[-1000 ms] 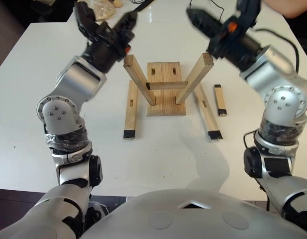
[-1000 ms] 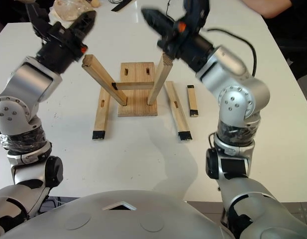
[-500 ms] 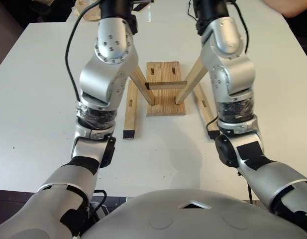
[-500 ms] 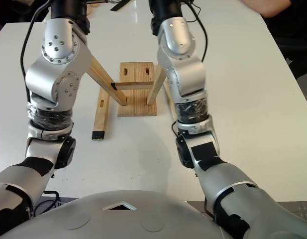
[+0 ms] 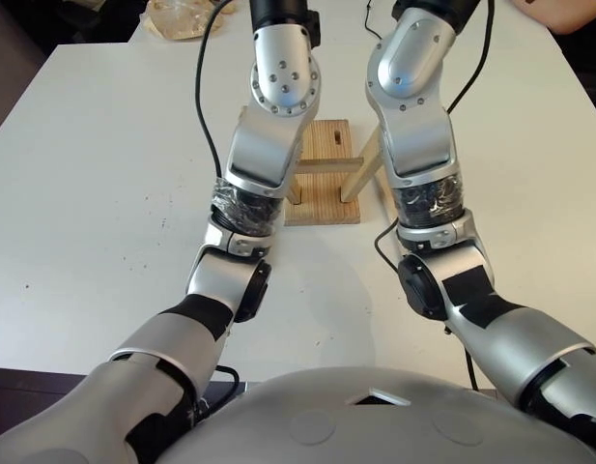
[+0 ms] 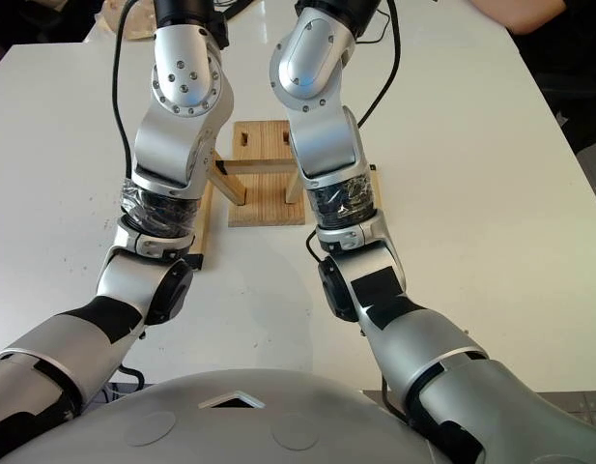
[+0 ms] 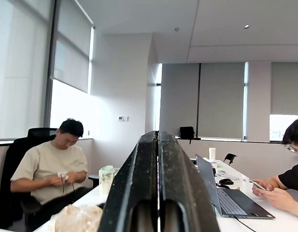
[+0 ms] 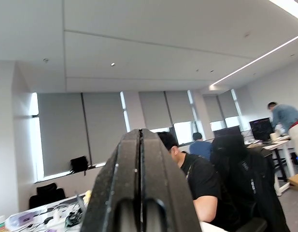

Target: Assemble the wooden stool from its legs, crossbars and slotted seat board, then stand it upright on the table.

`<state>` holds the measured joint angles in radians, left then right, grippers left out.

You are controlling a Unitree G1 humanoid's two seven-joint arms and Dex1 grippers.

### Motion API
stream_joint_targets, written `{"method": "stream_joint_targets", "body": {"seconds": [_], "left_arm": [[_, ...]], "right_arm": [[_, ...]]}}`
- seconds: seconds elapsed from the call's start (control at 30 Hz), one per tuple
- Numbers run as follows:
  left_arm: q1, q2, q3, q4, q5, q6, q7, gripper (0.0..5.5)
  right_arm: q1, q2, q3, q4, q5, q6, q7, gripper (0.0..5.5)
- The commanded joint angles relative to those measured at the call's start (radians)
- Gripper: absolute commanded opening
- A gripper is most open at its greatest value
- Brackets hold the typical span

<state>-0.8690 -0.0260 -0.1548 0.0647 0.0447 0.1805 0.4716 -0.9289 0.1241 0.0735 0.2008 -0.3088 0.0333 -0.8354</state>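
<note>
Wooden seat board (image 5: 323, 205) is lying flat on the white table (image 5: 95, 174), between your 2 raised arms, with its long axis running straight away from you. At its far end, 2 slots (image 6: 244, 138) are showing as dark openings. At the near end, 2 legs are sitting in the board and rising from it, the left leg (image 6: 226, 184) and the right leg (image 5: 363, 176) leaning apart as they climb. Their tops are passing behind your arms. A crossbar (image 5: 326, 165) is bridging them, its long axis running from your left to your right.

A loose leg (image 6: 195, 237) is lying flat just left of the board and parallel to it, half covered by your left arm.

At the table's far left edge a crumpled plastic bag (image 5: 184, 16) is sitting. You cannot tell what it is holding.

Your left gripper (image 7: 158, 136) is pointing up and out over the far end of the table, its 2 fingers (image 7: 137, 186) pressing flat together with nothing between them. Your right gripper (image 8: 140, 131) is aiming up into the room, its fingers (image 8: 120, 179) closed tight on each other and carrying nothing.
</note>
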Motion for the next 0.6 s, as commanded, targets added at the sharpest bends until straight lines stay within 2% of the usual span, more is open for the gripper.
{"method": "stream_joint_targets", "body": {"seconds": [0.03, 0.17, 0.6], "left_arm": [[-0.044, 0.029, -0.024, 0.003, 0.145, 0.002, -0.001, 0.0], [-0.056, 0.03, -0.048, -0.023, 0.292, 0.007, 0.037, 0.0], [-0.035, -0.008, 0.009, -0.073, 0.422, 0.002, 0.073, 0.0]], "right_arm": [[-0.069, 0.071, -0.037, 0.094, 0.098, -0.119, 0.05, 0.21], [-0.109, 0.077, -0.054, 0.202, 0.17, -0.231, 0.11, 0.79], [-0.198, 0.088, -0.066, 0.364, 0.224, -0.379, 0.209, 2.68]]}}
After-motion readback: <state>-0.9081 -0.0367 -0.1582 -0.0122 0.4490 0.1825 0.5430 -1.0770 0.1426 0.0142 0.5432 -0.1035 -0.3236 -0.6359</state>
